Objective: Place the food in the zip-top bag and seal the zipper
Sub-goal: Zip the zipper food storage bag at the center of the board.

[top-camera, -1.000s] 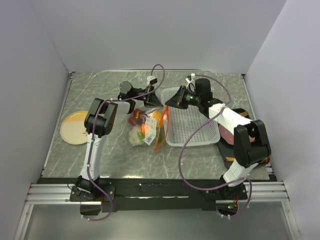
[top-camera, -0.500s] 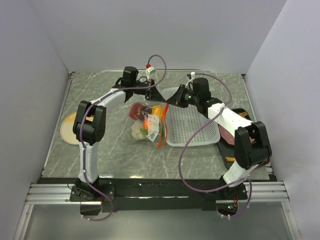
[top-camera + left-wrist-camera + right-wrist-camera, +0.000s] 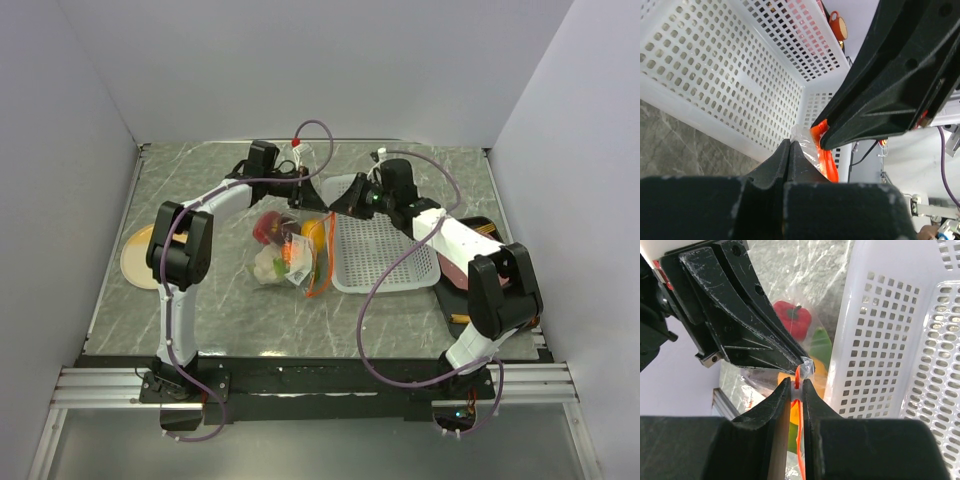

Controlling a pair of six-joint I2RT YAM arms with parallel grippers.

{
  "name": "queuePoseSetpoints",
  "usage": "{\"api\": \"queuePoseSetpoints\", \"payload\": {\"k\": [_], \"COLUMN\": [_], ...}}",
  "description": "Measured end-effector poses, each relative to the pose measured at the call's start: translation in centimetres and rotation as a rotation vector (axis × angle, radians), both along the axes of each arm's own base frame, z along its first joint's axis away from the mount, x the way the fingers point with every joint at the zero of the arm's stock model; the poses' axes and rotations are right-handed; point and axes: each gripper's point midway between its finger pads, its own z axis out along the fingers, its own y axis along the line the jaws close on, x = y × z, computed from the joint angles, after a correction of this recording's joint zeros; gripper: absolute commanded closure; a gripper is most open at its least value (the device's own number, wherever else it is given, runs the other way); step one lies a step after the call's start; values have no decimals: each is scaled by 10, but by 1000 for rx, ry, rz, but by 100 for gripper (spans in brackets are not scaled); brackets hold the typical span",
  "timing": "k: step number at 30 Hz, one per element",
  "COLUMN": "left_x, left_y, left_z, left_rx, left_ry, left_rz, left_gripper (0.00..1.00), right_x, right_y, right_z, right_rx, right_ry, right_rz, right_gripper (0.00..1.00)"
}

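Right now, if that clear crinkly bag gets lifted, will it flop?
Probably floppy: the clear crinkly plastic bag looks wrinkled and slumped. Likely bottom-heavy, with toy food bunched inside. The thin orange-red zipper strip may bend; it hangs curved.

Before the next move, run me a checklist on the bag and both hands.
1. Left hand shut on the zip-top bag at its corner: ok.
2. Right hand pinching the zipper: ok.
3. Both hands meet at the same corner of the bag mouth: ok.
4. Food inside the bag, red pepper included: ok.
5. Zipper pressed shut along its whole length: cannot tell.
6. Bag outside the white basket, beside its wall: ok.
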Motion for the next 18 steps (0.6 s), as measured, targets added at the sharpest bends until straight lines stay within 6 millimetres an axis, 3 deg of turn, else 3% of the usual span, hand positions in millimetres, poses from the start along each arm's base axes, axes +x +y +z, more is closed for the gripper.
{"api": "queuePoseSetpoints", "payload": {"k": [12, 18], "left_x": [8, 8], "left_y": [12, 12], "left_z": [-4, 3], "left_rx": [10, 0], "left_ry": [45, 44], "left_rz": [63, 77], "left_gripper": [99, 99], "right_x": [-2, -4], "right_y": [9, 7], "right_z": [-12, -5], "right_rx": [-94, -99], "right_ry": [-15, -30], "right_rz": [-75, -95], "right_gripper": [85, 85]}}
